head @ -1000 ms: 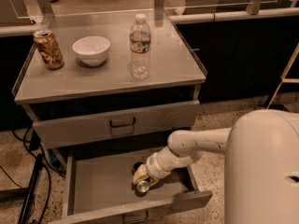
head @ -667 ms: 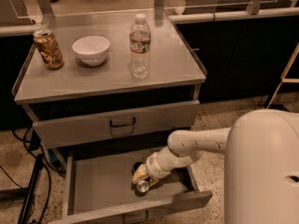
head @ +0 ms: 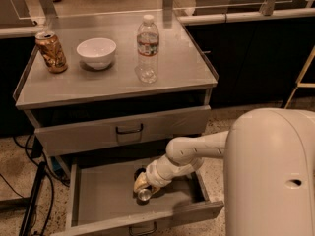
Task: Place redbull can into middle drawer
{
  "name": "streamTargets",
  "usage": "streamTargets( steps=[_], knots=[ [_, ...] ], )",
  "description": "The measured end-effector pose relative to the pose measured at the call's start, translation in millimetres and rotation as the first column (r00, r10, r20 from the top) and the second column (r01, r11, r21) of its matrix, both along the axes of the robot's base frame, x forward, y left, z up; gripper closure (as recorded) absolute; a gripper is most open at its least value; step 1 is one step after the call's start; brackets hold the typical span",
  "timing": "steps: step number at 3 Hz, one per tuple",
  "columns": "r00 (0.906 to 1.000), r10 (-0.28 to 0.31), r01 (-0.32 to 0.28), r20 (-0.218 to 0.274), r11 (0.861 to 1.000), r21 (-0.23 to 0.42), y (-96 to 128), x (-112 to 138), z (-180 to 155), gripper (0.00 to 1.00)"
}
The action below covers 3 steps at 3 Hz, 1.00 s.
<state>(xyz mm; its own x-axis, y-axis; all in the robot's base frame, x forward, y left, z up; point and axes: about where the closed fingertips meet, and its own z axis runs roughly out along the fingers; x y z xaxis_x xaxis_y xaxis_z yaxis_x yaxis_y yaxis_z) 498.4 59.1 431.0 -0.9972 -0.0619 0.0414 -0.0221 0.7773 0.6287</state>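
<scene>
The gripper (head: 142, 184) is low inside the open middle drawer (head: 98, 196), right at the redbull can (head: 144, 194), of which only the silver end shows, close to the drawer floor. The gripper holds the can. I judge the task nearly done: release and retreat are left. The wrist slants down-left from the bent arm (head: 197, 151), which reaches in below the desk (head: 113, 88).
</scene>
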Motion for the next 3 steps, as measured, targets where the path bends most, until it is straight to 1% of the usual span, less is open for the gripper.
streamTargets(
  steps=[1, 2, 3],
  knots=[
    [0.9998, -0.008, 0.009, 0.020, 0.999, -0.031, 7.8, 2.2, -6.0, 1.00],
    [0.9998, -0.020, 0.020, 0.005, 0.999, -0.044, 12.2, 4.6, -19.6, 1.00],
    [0.9991, -0.038, 0.037, -0.018, 0.997, -0.061, 9.9, 7.3, -36.1, 1.00]
  ],
)
